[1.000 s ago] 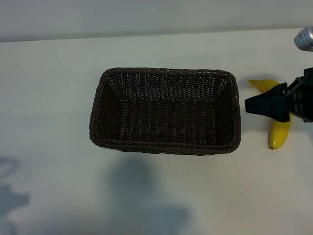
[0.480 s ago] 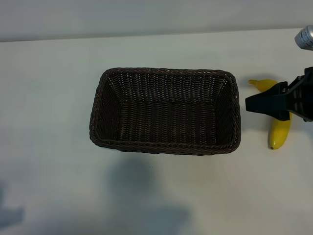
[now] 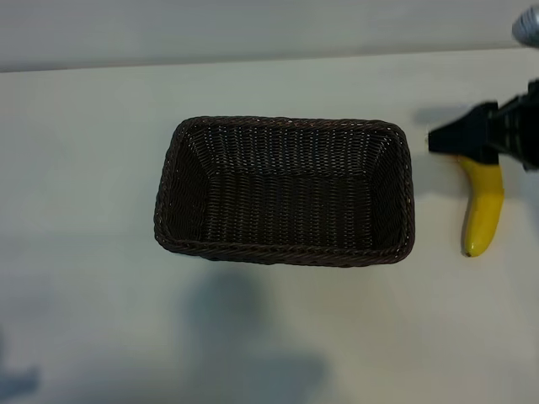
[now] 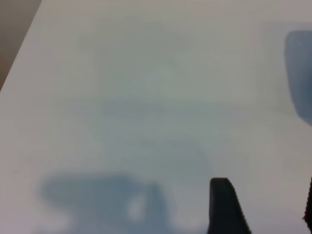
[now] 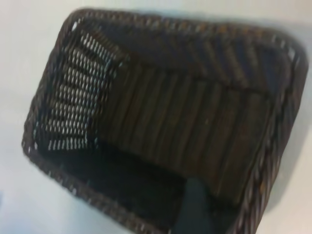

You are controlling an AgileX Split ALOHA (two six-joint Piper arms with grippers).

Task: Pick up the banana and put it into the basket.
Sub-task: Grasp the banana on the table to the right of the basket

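Note:
The dark brown woven basket (image 3: pixel 285 192) stands empty in the middle of the white table; it also fills the right wrist view (image 5: pixel 161 122). The yellow banana (image 3: pixel 482 210) lies on the table just right of the basket, outside it. My right gripper (image 3: pixel 444 139) hovers over the banana's stem end and hides it, its black tips pointing at the basket's right rim. It is open and holds nothing; one dark finger (image 5: pixel 195 207) shows over the basket's edge. My left gripper (image 4: pixel 265 209) is open over bare table, out of the exterior view.
The white table (image 3: pixel 93 151) runs wide on all sides of the basket, with its far edge (image 3: pixel 253 61) along the back. Soft arm shadows (image 3: pixel 253 337) lie on the near side.
My right gripper has moved toward the far side of the table, uncovering the banana's middle and covering its stem end. The banana and basket have not moved.

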